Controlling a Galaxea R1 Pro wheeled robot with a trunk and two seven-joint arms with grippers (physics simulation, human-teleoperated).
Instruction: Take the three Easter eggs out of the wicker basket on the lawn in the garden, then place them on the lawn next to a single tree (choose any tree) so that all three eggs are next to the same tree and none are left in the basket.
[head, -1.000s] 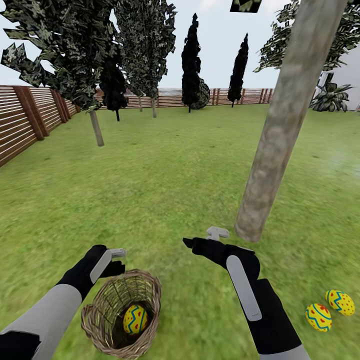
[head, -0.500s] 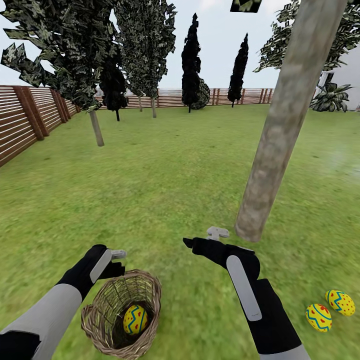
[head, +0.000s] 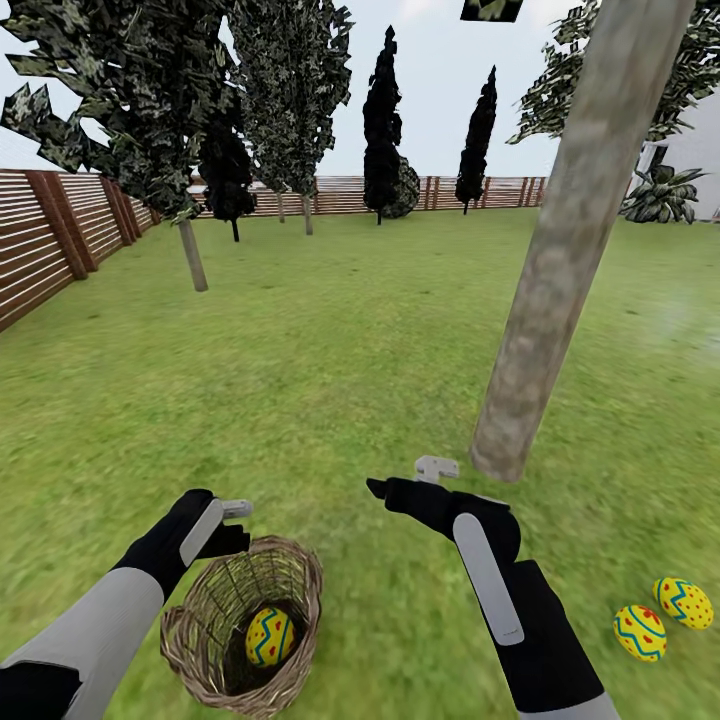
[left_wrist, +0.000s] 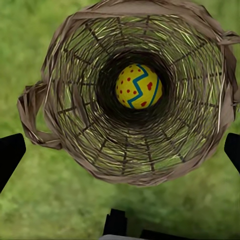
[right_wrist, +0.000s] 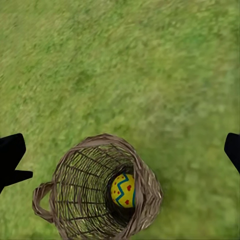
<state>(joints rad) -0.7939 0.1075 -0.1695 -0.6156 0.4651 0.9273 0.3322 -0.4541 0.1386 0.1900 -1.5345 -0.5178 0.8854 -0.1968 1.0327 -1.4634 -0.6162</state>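
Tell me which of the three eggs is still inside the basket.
The egg at the bottom of the wicker basket, beside the left arm. The other two eggs lie on the grass at the far right.

You will find no readable text, label, brand, number or sign in any of the views. The eggs carry decorative marks only: blue zigzag bands and red dots on the egg in the wicker basket, no characters.
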